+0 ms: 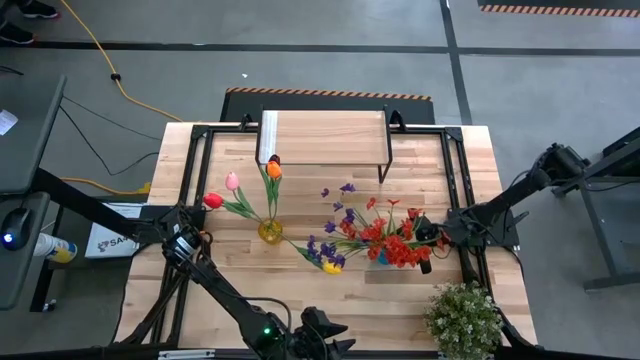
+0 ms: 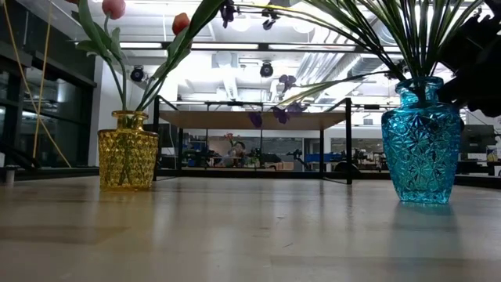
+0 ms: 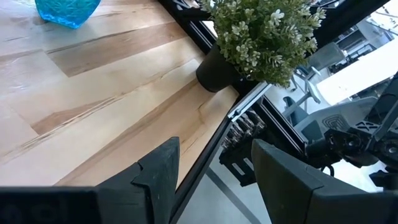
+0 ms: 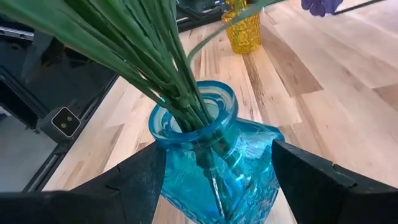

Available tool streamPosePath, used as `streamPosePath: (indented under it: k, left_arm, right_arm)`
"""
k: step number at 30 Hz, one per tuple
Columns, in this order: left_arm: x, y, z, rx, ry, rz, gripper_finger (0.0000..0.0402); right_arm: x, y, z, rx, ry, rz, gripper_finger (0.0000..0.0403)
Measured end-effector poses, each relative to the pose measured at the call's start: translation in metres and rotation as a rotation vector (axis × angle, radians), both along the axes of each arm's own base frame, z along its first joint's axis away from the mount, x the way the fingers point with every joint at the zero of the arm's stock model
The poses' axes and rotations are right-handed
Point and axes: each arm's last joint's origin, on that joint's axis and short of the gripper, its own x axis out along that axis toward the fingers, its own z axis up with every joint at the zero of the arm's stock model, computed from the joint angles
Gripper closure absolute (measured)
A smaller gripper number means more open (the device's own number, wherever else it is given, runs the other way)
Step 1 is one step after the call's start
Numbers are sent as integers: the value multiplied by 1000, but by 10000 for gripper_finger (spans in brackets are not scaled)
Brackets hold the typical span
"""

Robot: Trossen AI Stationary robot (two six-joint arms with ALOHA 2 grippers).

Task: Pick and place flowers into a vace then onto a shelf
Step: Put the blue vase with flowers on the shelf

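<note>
We judge the right gripper [image 4: 214, 180], fingers spread around the blue vase [image 4: 211, 162] of flowers [image 1: 385, 235] near the table's right edge, readies to carry it to the shelf [image 1: 325, 138] at the far edge, while the left gripper [image 3: 214, 180] waits spread at the near edge.

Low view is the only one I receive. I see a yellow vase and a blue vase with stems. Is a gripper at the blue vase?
Observer: Yes. The right gripper has its fingers open on either side of the blue vase. I cannot tell if they touch it.
Operator: And where is the left one?
Observer: The left gripper is open and empty, at the table edge by the potted plant.
Operator: Does a vase stand on the shelf?
Observer: No vase stands on the shelf. The yellow vase is on the tabletop in front of it.
</note>
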Motion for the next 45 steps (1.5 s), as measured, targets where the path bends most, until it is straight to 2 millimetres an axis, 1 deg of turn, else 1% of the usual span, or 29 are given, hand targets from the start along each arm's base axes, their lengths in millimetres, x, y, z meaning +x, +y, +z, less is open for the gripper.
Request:
streamPosePath:
  k: [7, 12, 16, 19, 23, 32, 45]
  left_arm:
    - [0, 0, 0, -1, 1, -3, 170]
    - [0, 0, 0, -1, 1, -3, 170]
    - [0, 0, 0, -2, 1, -3, 170]
    - [0, 0, 0, -2, 1, -3, 170]
    - [0, 0, 0, -3, 0, -3, 170]
    - [0, 0, 0, -7, -1, -4, 170]
    - [0, -1, 0, -6, 0, -6, 170]
  right_arm:
    - [2, -4, -1, -13, 13, -14, 123]
    - [5, -6, -1, 12, 12, -3, 123]
    - [14, -6, 9, -43, -4, -6, 123]
    - [19, -7, 7, -58, 37, 2, 123]
    - [23, -8, 6, -52, 37, 3, 123]
    - [23, -8, 6, -44, 37, 11, 123]
    - [22, -6, 4, -26, 57, 73, 123]
